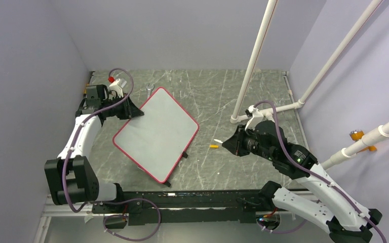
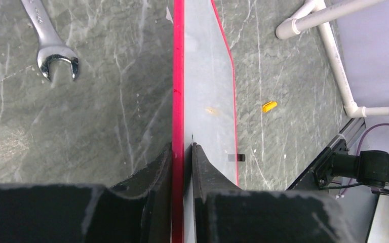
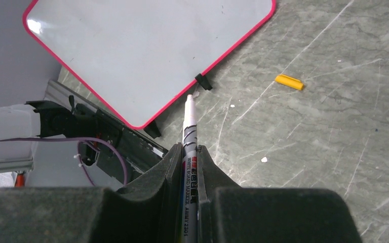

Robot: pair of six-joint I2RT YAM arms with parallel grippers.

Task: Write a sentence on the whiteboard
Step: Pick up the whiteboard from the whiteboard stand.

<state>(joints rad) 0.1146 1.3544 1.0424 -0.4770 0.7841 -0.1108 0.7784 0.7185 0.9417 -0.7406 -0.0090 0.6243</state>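
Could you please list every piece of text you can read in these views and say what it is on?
"WHITE BOARD MARKER": along the barrel of the marker.
Red characters and a smaller line of print on the marker: too blurred to read.
The whiteboard: no writing to be seen.
The wrench: any stamp on its handle is too blurred to read.
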